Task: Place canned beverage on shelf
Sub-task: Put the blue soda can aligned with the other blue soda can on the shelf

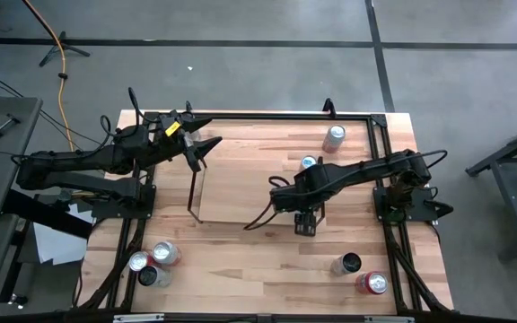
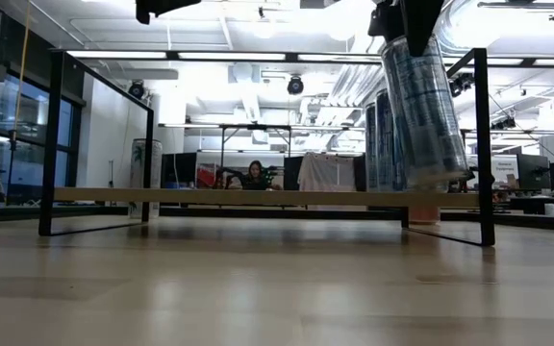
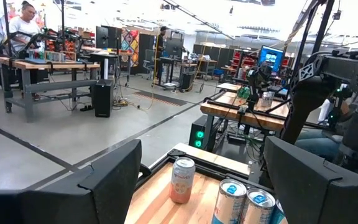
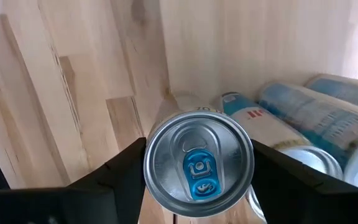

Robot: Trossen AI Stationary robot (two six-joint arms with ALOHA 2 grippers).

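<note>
blue-printed can (image 4: 199,163), label unreadable, clamped in right end effector (image 4: 197,171); left end effector (image 3: 194,180) apart

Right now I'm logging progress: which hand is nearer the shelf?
Right. The right hand hangs over the shelf at its right end, gripping a blue can. The left hand is open, off the shelf's far left corner.

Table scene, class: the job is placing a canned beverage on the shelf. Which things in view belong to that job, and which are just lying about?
Belonging to the job:
- blue can gripped by the right gripper
- shelf

Lying about:
- three cans at the table's front left
- two cans at the front right
- pale can at the back
- left gripper, open, waiting over the back left
</note>
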